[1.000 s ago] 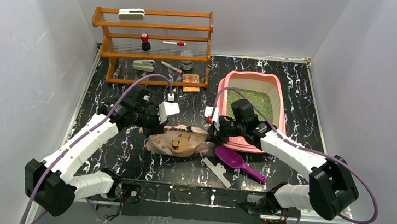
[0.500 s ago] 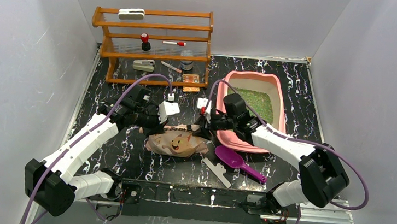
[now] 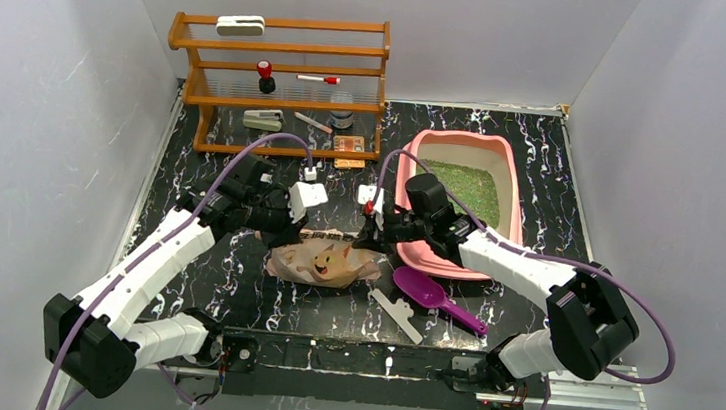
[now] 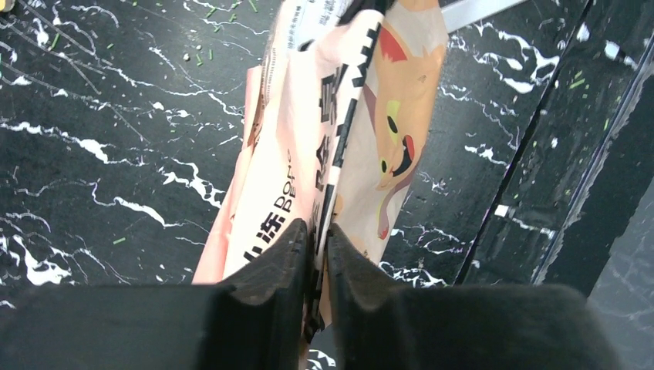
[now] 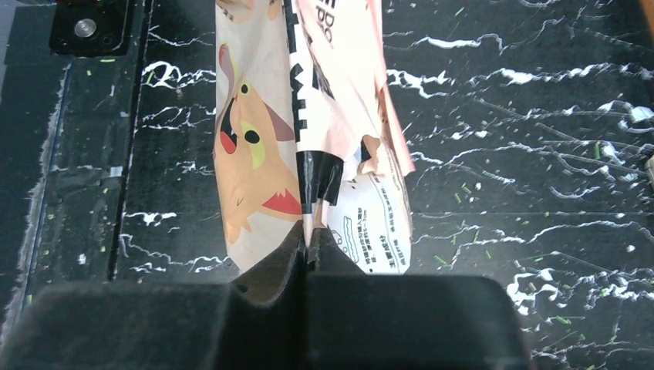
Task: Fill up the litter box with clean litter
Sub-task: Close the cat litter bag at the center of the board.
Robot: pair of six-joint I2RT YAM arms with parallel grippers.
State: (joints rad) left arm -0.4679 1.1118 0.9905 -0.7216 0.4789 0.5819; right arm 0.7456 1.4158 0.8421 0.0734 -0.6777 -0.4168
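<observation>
Grip first: my left pincer (image 4: 318,231) is starting to open on the striped top seam of the cat-printed bag (image 4: 389,131), the two dark fingers slightly apart with thin film between them. My right pincer (image 5: 306,235) is clamped on the opposite end of that seam. I judge the hold is at both ends so that the top edge is stretched level between my wrists, since a limp pouch carried by one corner would sag and spill. The bag hangs from that seam with its belly apparently resting on the black marbled table (image 3: 231,283), roughly midway between my two arms. It looks flattish and slack, and I cannot tell how much is inside. Just to the right of the bag, beyond my right wrist, sits the litter box (image 3: 461,137), its pink near rim passing under my right forearm. The clean litter (image 3: 471,185) lies as a green layer over the far part of its floor, and the nearer part is hidden by my arm. Some stray grains (image 5: 461,187) dot the table round the bag, a sign the stuff runs out easily, so the seam is best held up until it is over the rim. The purple scoop (image 3: 421,289) lies on the table near the bag's right corner, and the wooden rack (image 3: 278,104) stands well apart at the back left.
</observation>
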